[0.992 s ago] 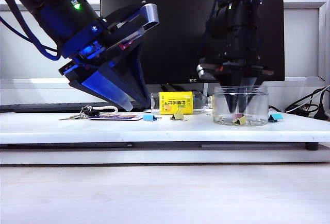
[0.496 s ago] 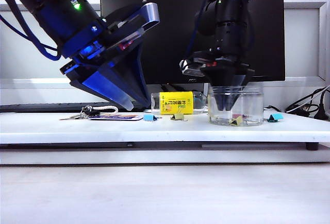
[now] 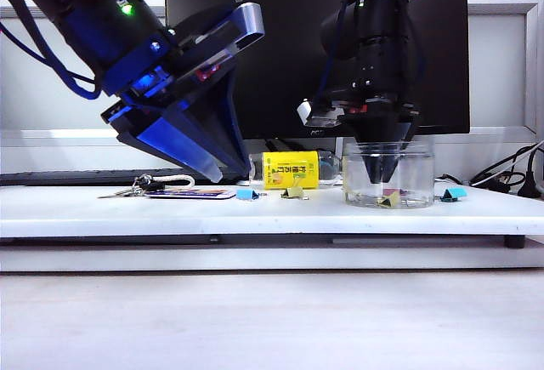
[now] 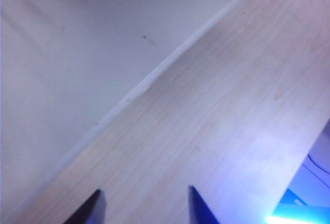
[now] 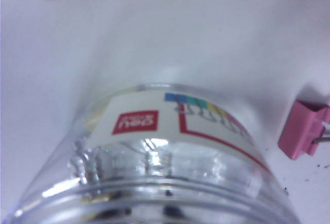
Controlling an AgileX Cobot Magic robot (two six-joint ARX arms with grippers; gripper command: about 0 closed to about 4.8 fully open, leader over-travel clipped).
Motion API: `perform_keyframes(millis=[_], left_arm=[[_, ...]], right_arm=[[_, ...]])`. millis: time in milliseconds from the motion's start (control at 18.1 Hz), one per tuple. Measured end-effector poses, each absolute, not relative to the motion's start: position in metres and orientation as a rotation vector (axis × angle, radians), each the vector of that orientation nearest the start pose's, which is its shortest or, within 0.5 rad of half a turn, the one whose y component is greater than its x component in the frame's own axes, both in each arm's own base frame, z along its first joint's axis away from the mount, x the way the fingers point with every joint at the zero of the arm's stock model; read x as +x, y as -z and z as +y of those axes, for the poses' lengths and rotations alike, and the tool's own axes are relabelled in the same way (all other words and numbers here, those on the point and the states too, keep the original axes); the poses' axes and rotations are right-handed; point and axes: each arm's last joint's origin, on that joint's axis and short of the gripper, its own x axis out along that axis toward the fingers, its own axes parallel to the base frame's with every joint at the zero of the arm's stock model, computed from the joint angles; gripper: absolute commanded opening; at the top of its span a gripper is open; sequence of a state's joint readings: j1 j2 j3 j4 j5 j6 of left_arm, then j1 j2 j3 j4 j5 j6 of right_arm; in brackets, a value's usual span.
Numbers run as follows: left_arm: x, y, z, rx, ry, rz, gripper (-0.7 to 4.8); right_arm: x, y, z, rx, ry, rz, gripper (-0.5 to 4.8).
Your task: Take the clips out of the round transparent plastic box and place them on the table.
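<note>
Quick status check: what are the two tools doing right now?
Left tool open, empty, hovering over table. Right tool down inside round transparent plastic box, grip unclear. One clip inside box, several already on table. Nothing blocking.

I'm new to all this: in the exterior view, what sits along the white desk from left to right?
Keys → blue clip → yellow-labelled bottle → clear jar, with the right gripper reaching down into it → teal clip. The open left gripper hangs above the left part.
</note>
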State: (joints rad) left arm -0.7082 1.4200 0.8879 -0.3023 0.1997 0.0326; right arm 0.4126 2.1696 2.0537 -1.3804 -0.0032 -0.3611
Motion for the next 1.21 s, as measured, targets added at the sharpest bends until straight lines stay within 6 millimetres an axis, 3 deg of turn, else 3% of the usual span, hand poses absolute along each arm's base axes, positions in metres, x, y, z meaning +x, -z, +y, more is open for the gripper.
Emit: perform_keyframes(millis=[276,1213], left_arm=[[0.214,-0.221,-0.191,0.249,0.869,0.820,2.14],[0.214,-0.221,-0.191,0.262,0.876,0.815,2.14]], right_arm=[[0.390,-0.256,0.173,-0.587,-0.691,1.397,1.04],[0.396,-0.240,0.175,-0.608,-0.692,1.425,1.02]])
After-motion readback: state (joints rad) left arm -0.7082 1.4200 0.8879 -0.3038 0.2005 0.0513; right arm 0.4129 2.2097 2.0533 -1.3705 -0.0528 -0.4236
